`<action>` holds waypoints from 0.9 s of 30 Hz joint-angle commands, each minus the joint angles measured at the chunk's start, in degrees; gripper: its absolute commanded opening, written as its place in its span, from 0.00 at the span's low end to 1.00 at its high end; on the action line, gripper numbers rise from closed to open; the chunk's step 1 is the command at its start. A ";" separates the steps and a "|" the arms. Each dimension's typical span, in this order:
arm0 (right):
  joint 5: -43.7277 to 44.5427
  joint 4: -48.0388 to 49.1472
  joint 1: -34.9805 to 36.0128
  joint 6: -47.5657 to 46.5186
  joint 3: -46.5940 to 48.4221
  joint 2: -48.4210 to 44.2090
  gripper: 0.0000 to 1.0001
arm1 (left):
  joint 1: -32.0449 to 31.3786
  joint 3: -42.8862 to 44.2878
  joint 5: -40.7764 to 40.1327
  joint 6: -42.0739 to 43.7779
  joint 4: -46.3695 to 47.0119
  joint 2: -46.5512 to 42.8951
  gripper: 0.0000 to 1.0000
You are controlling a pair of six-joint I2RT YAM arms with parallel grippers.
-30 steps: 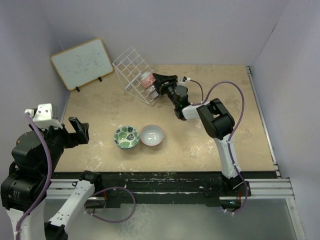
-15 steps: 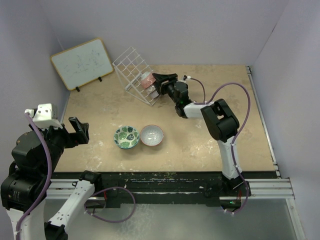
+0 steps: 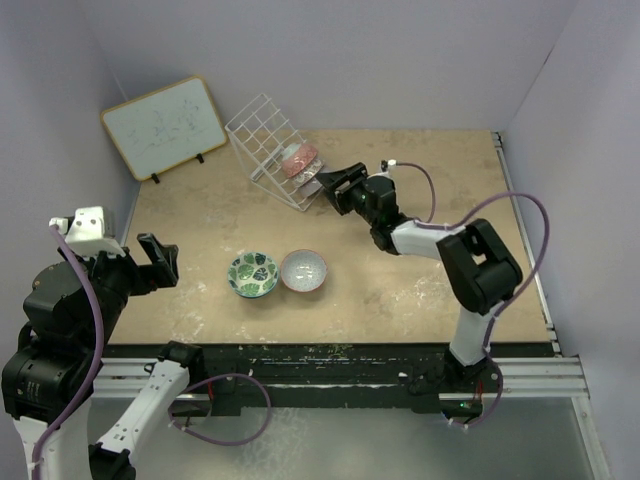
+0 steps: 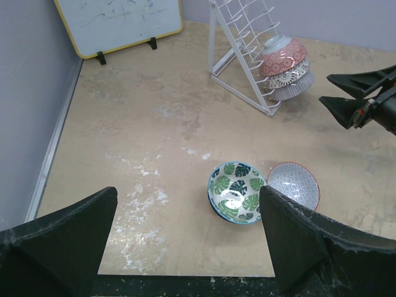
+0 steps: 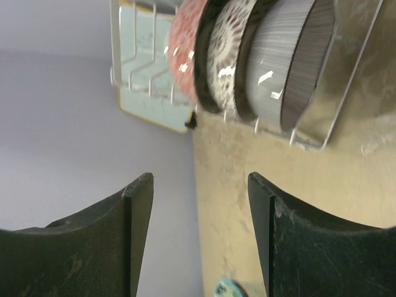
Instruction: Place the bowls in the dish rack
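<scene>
The white wire dish rack (image 3: pixel 262 135) stands at the back of the table and holds three bowls (image 3: pixel 300 162) on edge. The right wrist view shows them as red (image 5: pixel 185 43), grey-brown (image 5: pixel 226 55) and grey striped (image 5: pixel 291 62). My right gripper (image 3: pixel 322 185) is open and empty, just right of the rack and apart from the bowls (image 5: pixel 199 176). A green leaf bowl (image 3: pixel 253 273) and a grey patterned bowl with a red rim (image 3: pixel 303 270) sit side by side on the table. My left gripper (image 3: pixel 155 262) is open and empty, raised at the near left (image 4: pixel 189 189).
A wood-framed whiteboard (image 3: pixel 165 125) leans on the back left wall. Walls close in the table on the left, back and right. The left wrist view shows the leaf bowl (image 4: pixel 236 192), the grey bowl (image 4: pixel 293 186) and the rack (image 4: pixel 244 49).
My right gripper has drawn back to the right, away from the rack, and its arm has swung right. The bowls stay in the rack. The left arm has not moved.
</scene>
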 commanded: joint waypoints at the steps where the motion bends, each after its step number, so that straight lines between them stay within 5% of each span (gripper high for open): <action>1: -2.76 -10.22 2.54 -18.09 -3.05 -11.33 0.65 | 0.16 -0.60 1.31 -0.88 3.59 0.25 0.99; 8: -7.73 -31.68 11.28 -48.92 -0.96 -20.10 0.71 | 0.16 -1.57 0.37 -0.57 3.96 -0.05 0.99; 14: -14.40 -44.89 16.69 -64.53 1.89 -20.03 0.73 | 0.16 -4.05 0.95 -1.30 5.49 -0.44 0.99; 22: -0.88 -53.29 29.48 -74.62 6.60 -14.06 0.72 | 0.16 -5.25 1.12 -1.33 6.04 -0.29 0.99; 27: -0.41 -52.62 30.97 -75.64 7.59 -11.23 0.70 | 0.16 -5.04 0.54 -1.21 4.92 -0.84 0.99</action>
